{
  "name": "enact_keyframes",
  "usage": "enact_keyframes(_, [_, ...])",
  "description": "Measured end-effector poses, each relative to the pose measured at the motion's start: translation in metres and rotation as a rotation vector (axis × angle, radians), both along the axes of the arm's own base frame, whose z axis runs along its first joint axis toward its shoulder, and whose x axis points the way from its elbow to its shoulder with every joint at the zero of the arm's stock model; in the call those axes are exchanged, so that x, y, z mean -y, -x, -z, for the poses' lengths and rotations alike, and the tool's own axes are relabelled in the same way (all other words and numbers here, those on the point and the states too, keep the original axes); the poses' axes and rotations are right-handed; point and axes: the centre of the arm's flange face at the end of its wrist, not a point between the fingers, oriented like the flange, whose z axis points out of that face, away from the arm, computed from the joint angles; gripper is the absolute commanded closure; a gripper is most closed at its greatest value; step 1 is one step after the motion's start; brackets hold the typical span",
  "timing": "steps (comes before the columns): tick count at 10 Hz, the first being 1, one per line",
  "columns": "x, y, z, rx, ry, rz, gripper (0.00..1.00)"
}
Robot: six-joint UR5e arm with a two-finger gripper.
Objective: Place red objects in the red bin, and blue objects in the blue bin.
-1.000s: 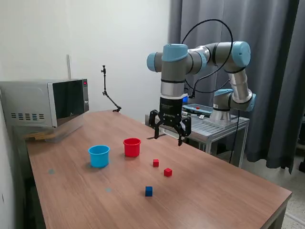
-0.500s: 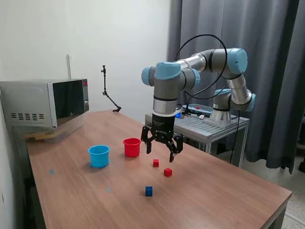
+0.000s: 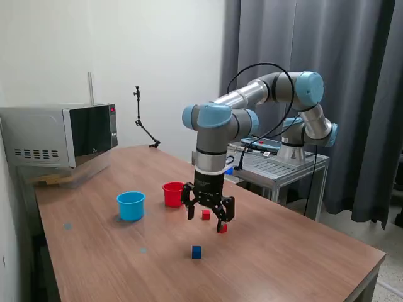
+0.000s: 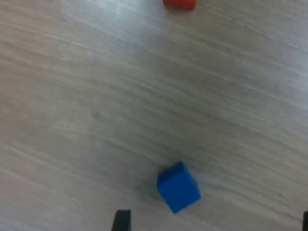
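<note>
The black two-finger gripper [image 3: 208, 216] hangs with fingers spread and empty over a small dark-blue cube; two small solid red cubes [image 3: 206, 215] sit nearby. Coming down off-centre, a finger could knock the blue cube toward the round red plastic cup [image 3: 174, 194] at ten o'clock.

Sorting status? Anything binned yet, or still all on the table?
Nothing visibly done: one red cube, a second red cube and the blue cube all sit loose on the table. Cup interiors cannot be seen. In hand: nothing; the claw is open, low over the blue cube. Left: both reds into the red cup, the blue into the light-blue cup.
</note>
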Motion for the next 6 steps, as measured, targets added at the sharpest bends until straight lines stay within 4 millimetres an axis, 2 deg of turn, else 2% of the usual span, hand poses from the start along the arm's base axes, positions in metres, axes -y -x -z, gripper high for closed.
enact_keyframes(3, [-0.001,-0.001,0.026,0.018,0.002,-0.007,0.0])
enact_keyframes(6, [-0.002,-0.004,0.039,0.04,0.003,-0.152,0.0])
